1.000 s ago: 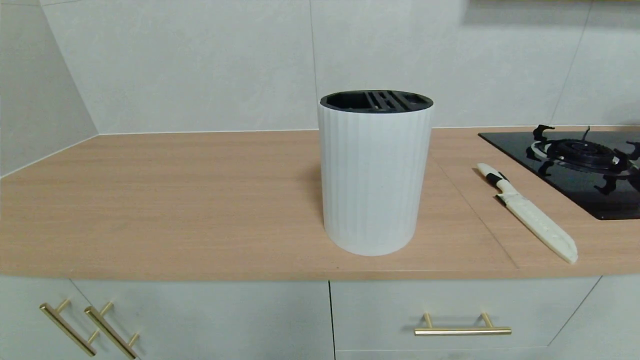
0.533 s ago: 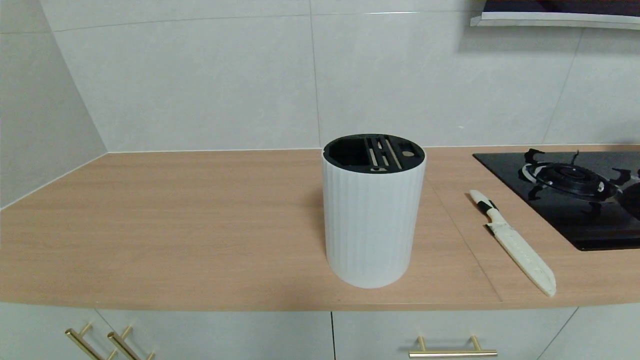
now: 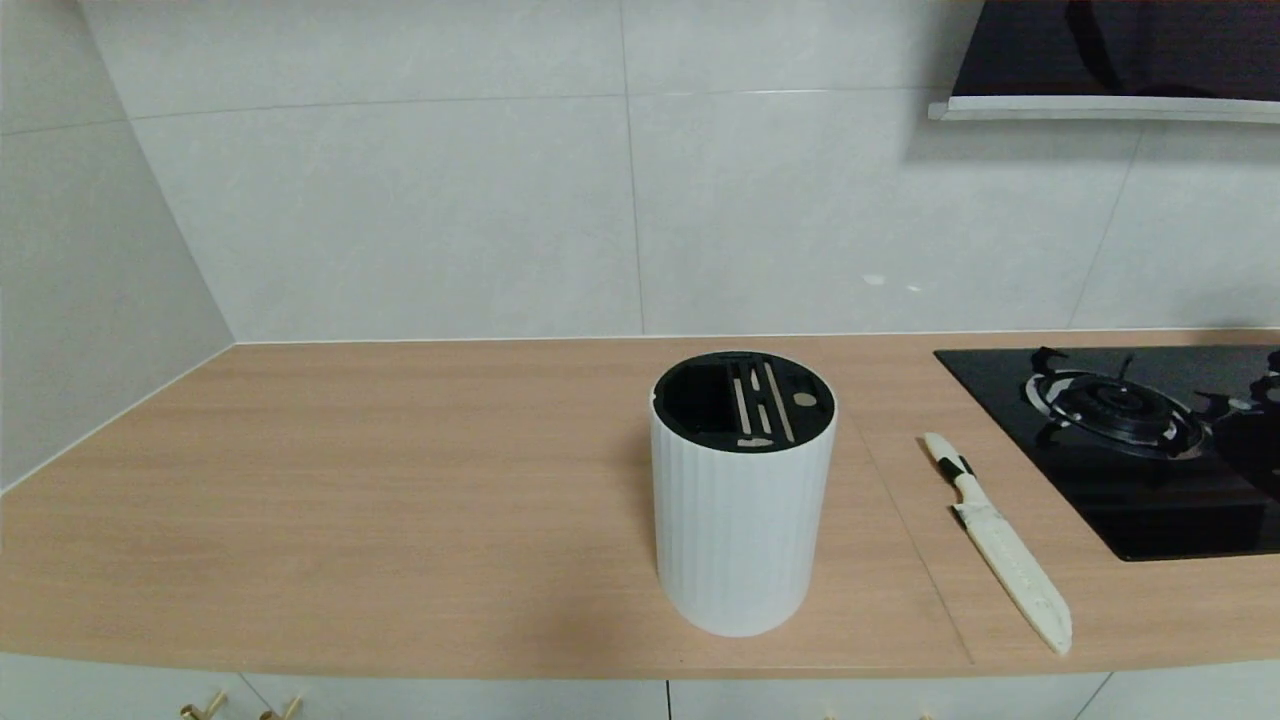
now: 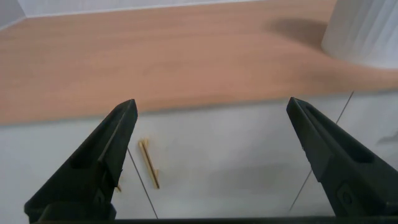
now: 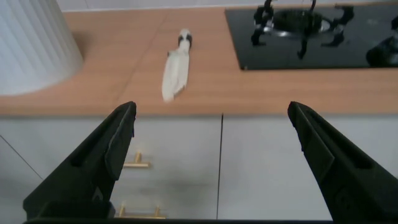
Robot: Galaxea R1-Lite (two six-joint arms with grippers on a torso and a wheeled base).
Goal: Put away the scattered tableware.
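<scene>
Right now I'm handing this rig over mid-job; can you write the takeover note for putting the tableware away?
Left gripper: open, empty, low in front of the cabinet doors.
Right gripper: open, empty, low, facing the knife.
Knife: flat on the counter between the white holder and the stove, handle toward the wall, touching neither.
Holder: upright, nothing sticking out of its slots.
Done: nothing stored yet.
Left: grasp the knife, probably with the right arm, and slot it into the holder.
</scene>
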